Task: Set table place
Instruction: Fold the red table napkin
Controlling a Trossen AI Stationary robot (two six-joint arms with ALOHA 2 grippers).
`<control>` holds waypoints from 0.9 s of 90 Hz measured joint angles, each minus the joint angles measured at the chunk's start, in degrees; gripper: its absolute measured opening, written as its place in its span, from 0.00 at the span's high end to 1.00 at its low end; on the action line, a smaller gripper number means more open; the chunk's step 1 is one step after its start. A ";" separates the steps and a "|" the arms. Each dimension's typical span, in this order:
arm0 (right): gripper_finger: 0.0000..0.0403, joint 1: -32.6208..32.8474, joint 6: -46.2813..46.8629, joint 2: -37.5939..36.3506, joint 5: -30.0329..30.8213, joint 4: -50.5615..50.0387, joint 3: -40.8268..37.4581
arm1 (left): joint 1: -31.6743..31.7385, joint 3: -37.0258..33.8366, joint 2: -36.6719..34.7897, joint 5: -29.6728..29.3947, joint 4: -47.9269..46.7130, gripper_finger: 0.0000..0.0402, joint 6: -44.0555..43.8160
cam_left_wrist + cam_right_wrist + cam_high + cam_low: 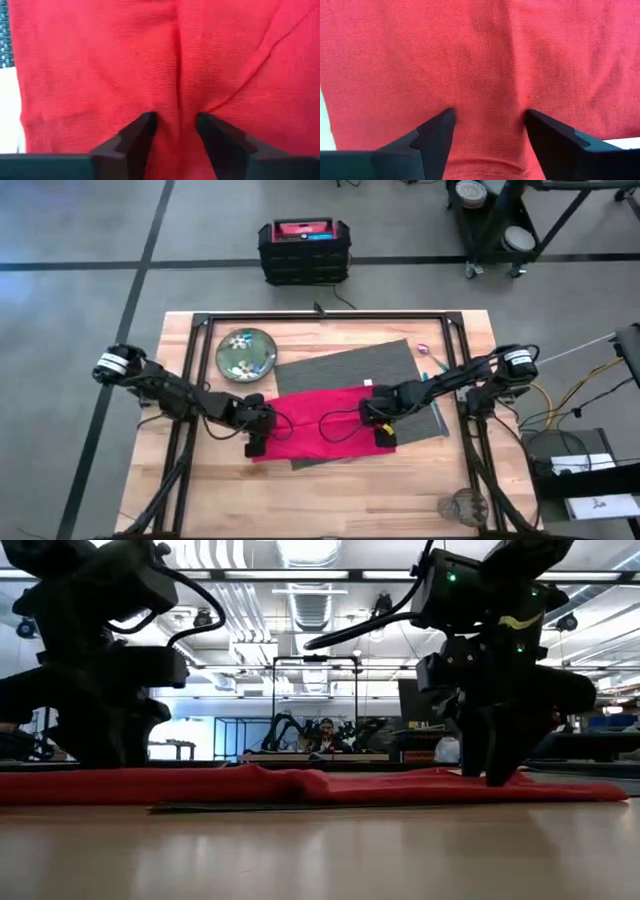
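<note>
From above I see the red napkin point(318, 430) spread over the near half of the grey placemat point(355, 370), which lies skewed in the middle of the table point(330, 490). My left gripper point(255, 442) sits at the napkin's left end and my right gripper point(383, 433) at its right end, each body covering the cloth edge, so from overhead I cannot see the contact. The left wrist view settles it: the fingers point(135, 137) are slightly apart with a raised fold of red cloth between them. On the right wrist, the fingers point(437, 135) are spread wider, with a slight raised fold of cloth between them. At table height the napkin shows only as a low red strip with a hump mid-way. The green plate point(246, 353) lies beyond the left arm; utensils point(432, 365) past the mat's right edge are too small to sort; a glass point(462, 505) sits at the near right corner.
</note>
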 joint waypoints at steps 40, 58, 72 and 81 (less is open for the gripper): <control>0.95 -0.04 -3.18 0.11 1.74 -1.24 -0.19 | -0.02 -0.07 -0.41 -0.22 -0.65 0.99 0.13; 0.99 0.25 -1.53 -2.34 2.26 -4.25 0.47 | -0.40 1.74 -4.78 -0.32 -5.38 1.00 0.10; 1.00 1.17 -1.93 -7.66 2.10 -10.38 3.43 | -1.03 4.35 -10.14 -1.78 -12.93 1.00 -0.66; 1.00 1.23 -2.29 -10.88 2.10 -12.44 4.97 | -1.01 5.83 -13.39 -3.68 -17.15 1.00 -0.85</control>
